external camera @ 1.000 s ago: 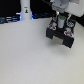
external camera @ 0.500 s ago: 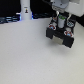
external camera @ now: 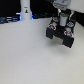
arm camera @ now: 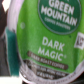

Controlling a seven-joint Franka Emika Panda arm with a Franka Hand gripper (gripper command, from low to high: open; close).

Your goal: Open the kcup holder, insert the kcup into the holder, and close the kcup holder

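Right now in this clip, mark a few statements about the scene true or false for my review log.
1. The wrist view is filled by a green lid reading Green Mountain Dark Magic. True: that is the kcup.
2. The gripper is above the kcup holder. True.
3. The kcup holder is white. False: it is black.
4. The tall white object lies flat on the table. False: it stands upright, at the back.

Pale table (external camera: 25,55); kcup holder (external camera: 60,36) & white bottle (external camera: 25,10) on it
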